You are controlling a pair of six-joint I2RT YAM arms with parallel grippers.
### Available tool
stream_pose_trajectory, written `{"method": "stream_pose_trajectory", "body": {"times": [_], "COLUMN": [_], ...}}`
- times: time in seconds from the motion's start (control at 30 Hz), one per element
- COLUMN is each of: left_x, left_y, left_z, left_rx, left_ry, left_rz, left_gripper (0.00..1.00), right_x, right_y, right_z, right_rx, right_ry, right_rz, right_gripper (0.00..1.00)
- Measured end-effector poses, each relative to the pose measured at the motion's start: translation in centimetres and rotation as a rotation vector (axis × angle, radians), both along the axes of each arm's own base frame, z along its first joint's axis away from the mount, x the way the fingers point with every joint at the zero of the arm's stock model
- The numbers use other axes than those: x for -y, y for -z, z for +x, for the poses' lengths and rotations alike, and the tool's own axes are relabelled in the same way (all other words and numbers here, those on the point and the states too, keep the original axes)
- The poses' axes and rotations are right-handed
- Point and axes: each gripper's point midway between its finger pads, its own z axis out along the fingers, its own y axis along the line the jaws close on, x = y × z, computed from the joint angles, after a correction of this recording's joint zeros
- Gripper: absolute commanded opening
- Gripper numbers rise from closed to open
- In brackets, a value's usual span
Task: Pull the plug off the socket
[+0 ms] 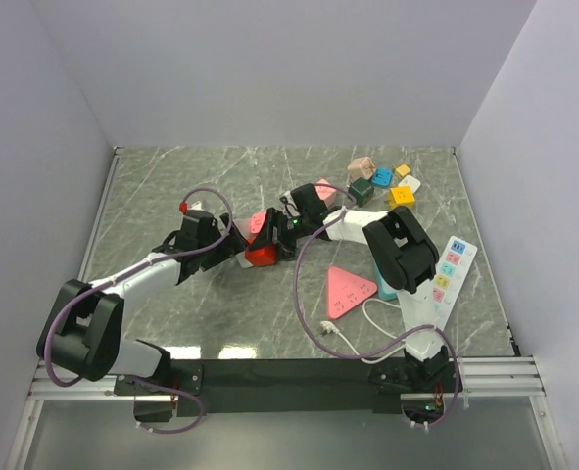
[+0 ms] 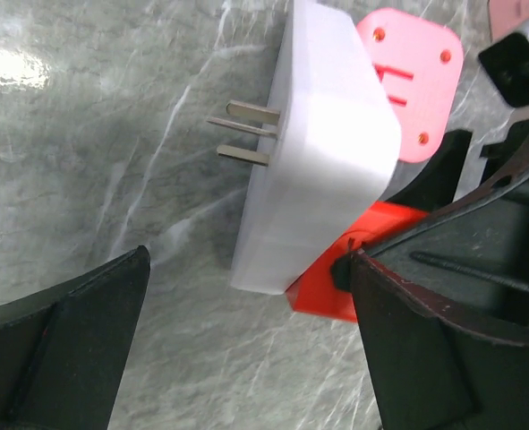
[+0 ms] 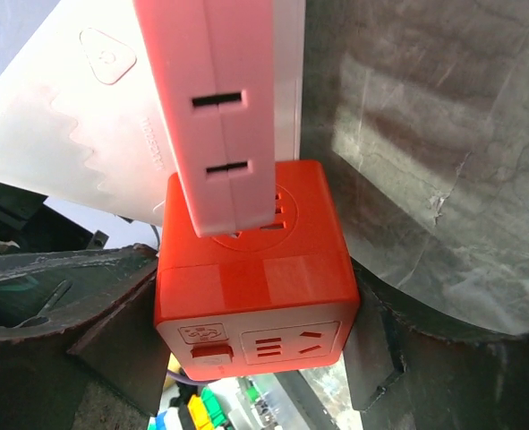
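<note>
The white, pink-faced block plug (image 2: 322,152) leans broadside against the red plastic cube socket (image 2: 358,273) on the grey marbled tabletop (image 1: 171,186), with its long axis running past the cube. The left tool (image 2: 246,260) straddles the plug, jaws wide and touching nothing. The right tool (image 3: 255,296) clamps the cube's sides. The left wrist view shows bare metal prongs (image 2: 246,133) pointing sideways, seemingly free of any socket. The right wrist view hides them.
</note>
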Motion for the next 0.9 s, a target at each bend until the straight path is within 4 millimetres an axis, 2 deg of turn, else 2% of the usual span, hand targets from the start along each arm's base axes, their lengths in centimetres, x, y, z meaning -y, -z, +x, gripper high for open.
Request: {"method": "stream_pose_trajectory", "body": {"times": [0.07, 0.17, 0.2, 0.37, 0.47, 0.53, 0.77, 0.83, 0.87, 0.9], "left_x": [0.2, 0.9, 1.0, 2.2, 2.1, 2.0, 1.9, 2.0, 2.1, 2.2], "left_y": [-0.1, -0.5, -0.7, -1.3, -1.2, -0.4, -0.4, -0.5, -0.5, -0.5], "left_z": [0.2, 0.4, 0.5, 1.0, 1.4, 1.8, 2.4, 2.4, 2.4, 2.4], "left_rx": [0.007, 0.031, 0.041, 0.085, 0.093, 0.086, 0.114, 0.121, 0.124, 0.127], "left_ry": [-0.020, -0.038, -0.041, -0.044, -0.057, -0.066, -0.044, -0.035, -0.029, -0.024], "left_rz": [-0.004, -0.009, -0.010, -0.011, 0.019, 0.049, 0.098, 0.101, 0.101, 0.101], "left_gripper": [0.95, 0.80, 0.72, 0.62, 0.53, 0.42, 0.22, 0.12, 0.03, 0.00], "right_x": [0.0, 0.0, 0.0, 0.0, 0.3, 0.3, 0.5, 0.6, 0.7, 0.7], "right_y": [-0.1, -0.1, -0.1, -0.1, -0.3, -0.3, -0.4, -0.4, -0.4, -0.4], "right_z": [-0.1, -0.2, -0.3, -0.5, -0.3, -0.4, -0.5, -0.5, -0.6, -0.6], "right_rx": [-0.007, -0.018, -0.024, -0.045, -0.056, -0.066, -0.081, -0.083, -0.084, -0.087], "right_ry": [-0.001, 0.000, 0.000, -0.003, 0.004, 0.003, 0.003, -0.001, -0.005, -0.009], "right_rz": [0.002, 0.002, 0.001, -0.006, -0.011, -0.018, -0.019, -0.024, -0.027, -0.030], "right_gripper": [0.00, 0.00, 0.00, 0.00, 0.00, 0.00, 0.00, 0.00, 0.00, 0.00]}}
